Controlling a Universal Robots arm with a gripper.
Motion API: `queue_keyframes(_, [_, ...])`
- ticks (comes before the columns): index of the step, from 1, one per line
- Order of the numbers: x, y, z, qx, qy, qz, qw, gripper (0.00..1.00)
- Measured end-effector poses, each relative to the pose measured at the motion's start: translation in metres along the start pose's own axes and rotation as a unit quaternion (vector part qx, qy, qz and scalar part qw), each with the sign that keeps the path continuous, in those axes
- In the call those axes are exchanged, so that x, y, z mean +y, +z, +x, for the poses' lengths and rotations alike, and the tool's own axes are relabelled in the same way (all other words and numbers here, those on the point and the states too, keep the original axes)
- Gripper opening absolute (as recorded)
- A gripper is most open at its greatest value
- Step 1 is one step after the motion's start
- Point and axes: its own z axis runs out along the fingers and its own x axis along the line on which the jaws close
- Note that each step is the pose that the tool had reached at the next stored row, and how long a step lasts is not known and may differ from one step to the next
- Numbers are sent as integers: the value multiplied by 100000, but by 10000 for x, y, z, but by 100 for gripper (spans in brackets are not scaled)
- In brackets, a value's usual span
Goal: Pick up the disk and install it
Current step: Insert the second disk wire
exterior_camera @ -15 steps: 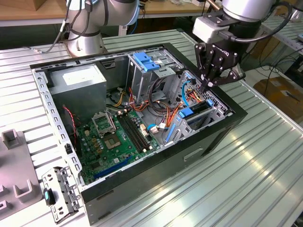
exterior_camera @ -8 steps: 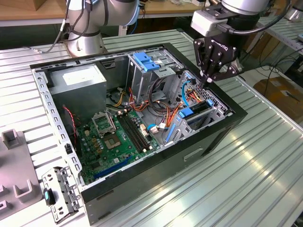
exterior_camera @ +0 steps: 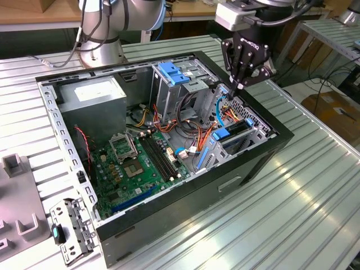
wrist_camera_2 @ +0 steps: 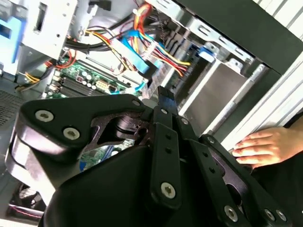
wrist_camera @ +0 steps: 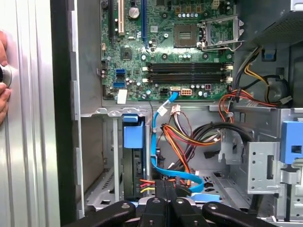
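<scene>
The gripper (exterior_camera: 238, 85) hangs over the open computer case (exterior_camera: 225, 188), at the side of the case toward the exterior view's right. Its two fingers (wrist_camera: 159, 193) are pressed together, clenched on nothing that I can see. The fingertips stand just above a bundle of orange, yellow and blue cables (exterior_camera: 225, 109), with little free room around them (metal bay walls are close on both sides).

The disk (exterior_camera: 237, 130) sits on edge inside its bay, near the case wall on the exterior view's right. Its light blue bracket (wrist_camera: 132, 133) shows at the end toward the motherboard (wrist_camera: 170, 52). In the first wrist view the disk (wrist_camera: 134, 163) is apart from the fingers, just beside them.

I count one tall drive cage (exterior_camera: 171, 76) with a blue plastic top, one grey power supply (exterior_camera: 93, 94) with one white sticker (its print is too small to read), and one empty processor socket (exterior_camera: 122, 147).

A person's hand (wrist_camera_2: 265, 144) rests on the ribbed metal table (exterior_camera: 315, 214) outside the case.
</scene>
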Motion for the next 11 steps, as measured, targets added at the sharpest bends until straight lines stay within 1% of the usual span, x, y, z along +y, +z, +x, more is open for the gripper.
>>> queue_keyframes(2, [-29,5,-62,66,-20,-295,100000,11])
queue_keyframes(3, [-45,16,-95,70,-35,-570,99998,11])
queue_keyframes(6, [-79,44,-155,82,-81,-1255,99992,11])
queue_keyframes(7, [-92,54,-173,177,-102,-1508,99988,11])
queue_keyframes(8, [-97,58,-185,636,-124,-1595,99985,11])
queue_keyframes(9, [-100,60,-197,1190,-141,-1624,99980,11])
queue_keyframes(10, [-106,63,-211,1758,-172,-1639,99971,11])
queue_keyframes(11, [-111,67,-224,2427,-198,-1642,99957,11])
